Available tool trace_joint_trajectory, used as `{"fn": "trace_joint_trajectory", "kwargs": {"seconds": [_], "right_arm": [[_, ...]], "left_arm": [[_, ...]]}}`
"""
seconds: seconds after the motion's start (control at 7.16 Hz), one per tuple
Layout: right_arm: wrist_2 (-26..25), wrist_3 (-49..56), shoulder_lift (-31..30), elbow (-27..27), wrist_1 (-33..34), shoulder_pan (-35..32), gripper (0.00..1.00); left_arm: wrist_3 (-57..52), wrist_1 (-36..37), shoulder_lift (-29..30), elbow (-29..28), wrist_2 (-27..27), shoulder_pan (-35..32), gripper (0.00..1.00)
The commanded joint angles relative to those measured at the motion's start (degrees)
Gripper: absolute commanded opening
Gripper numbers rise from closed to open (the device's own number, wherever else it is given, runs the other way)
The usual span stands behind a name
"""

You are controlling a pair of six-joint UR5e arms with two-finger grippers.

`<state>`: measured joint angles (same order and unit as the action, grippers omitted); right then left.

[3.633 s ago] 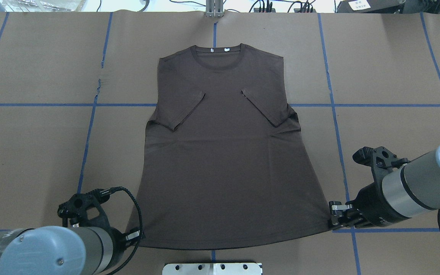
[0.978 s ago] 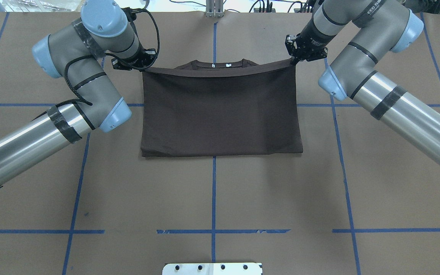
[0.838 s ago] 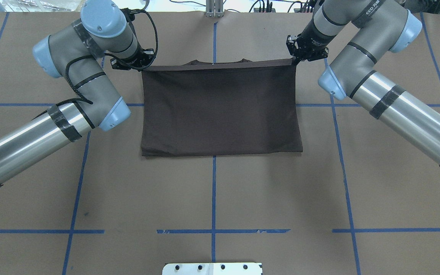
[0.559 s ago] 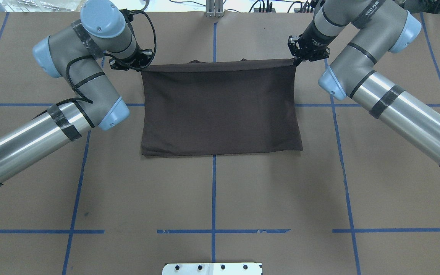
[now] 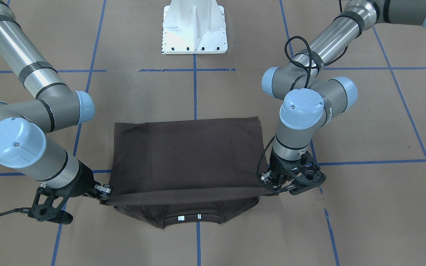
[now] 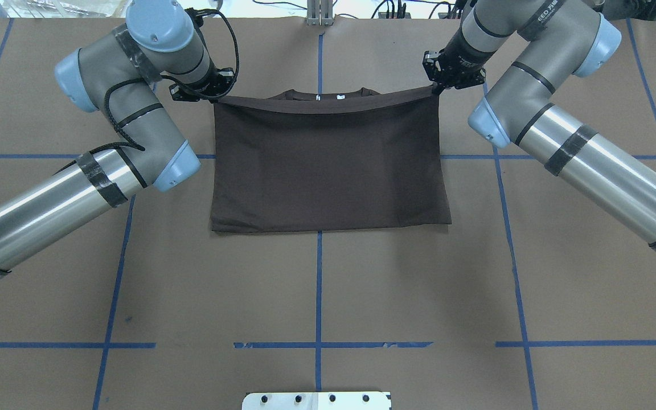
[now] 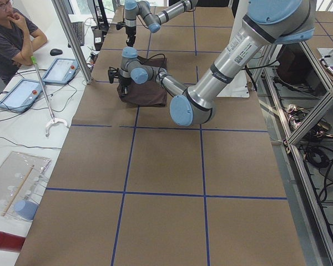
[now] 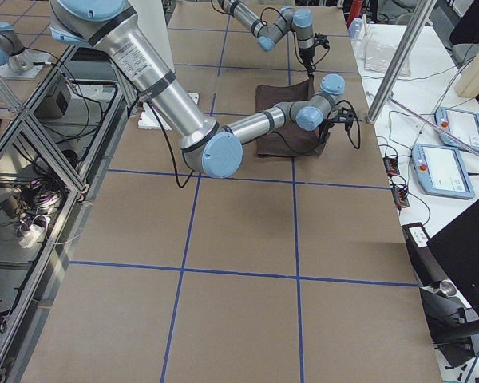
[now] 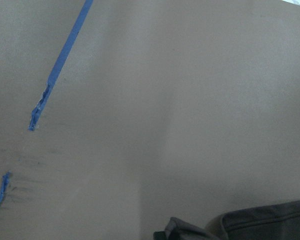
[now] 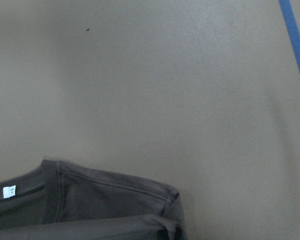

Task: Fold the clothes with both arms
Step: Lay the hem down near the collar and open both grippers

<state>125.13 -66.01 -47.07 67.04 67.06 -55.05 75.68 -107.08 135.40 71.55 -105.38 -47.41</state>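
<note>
Lies doubled over on the paper-covered worktop (image 6: 316,285), well out from the white pedestal base (image 5: 194,27) and astride a blue tape line (image 6: 318,296): the dark grey-brown T-shirt (image 6: 328,165), with its fold edge flat on the side nearest the robot.

Pinches one hem corner in the left tool (image 6: 214,98), fingers pressed together on the cloth. Pinches the opposite hem corner in the right tool (image 6: 435,87), likewise clamped on fabric. Holds the hem (image 5: 183,193) stretched in a nearly straight line between the two tools, apparently raised a little off the layer beneath, judging by the front-facing view.

Leaves the ribbed collar (image 5: 190,218) showing just beyond the hem, flat on the worktop, with two small white labels (image 5: 189,217) inside it.

Reaches in from either side, elbows bent outward, both wrists pointed down at the shirt's far corners. Shows only a scrap of dark cloth at the bottom of the left wrist view – and collar, label and one shoulder seam in the right wrist view.
</note>
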Motion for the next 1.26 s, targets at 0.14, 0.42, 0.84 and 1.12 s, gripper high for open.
{"fn": "trace_joint_trajectory", "kwargs": {"seconds": [0.14,0.42,0.84,1.12], "right_arm": [[-0.3,3.2,-0.4,0.3,-0.1,0.4,0.27],[-0.3,3.3,-0.3,0.5,-0.1,0.4,1.0],[0.4,1.1,-8.7,13.3,2.1,1.7,1.0],[-3.4,-2.2,-15.6,20.2,2.5,8.0,1.0]], "left_arm": [[1.8,-0.2,0.2,0.1,0.0,0.1,0.56],[1.8,0.1,0.7,0.8,-0.1,0.1,1.0],[1.8,3.4,0.0,6.5,-0.3,0.1,1.0],[2.0,5.5,-0.9,10.3,-0.4,0.2,1.0]]}}
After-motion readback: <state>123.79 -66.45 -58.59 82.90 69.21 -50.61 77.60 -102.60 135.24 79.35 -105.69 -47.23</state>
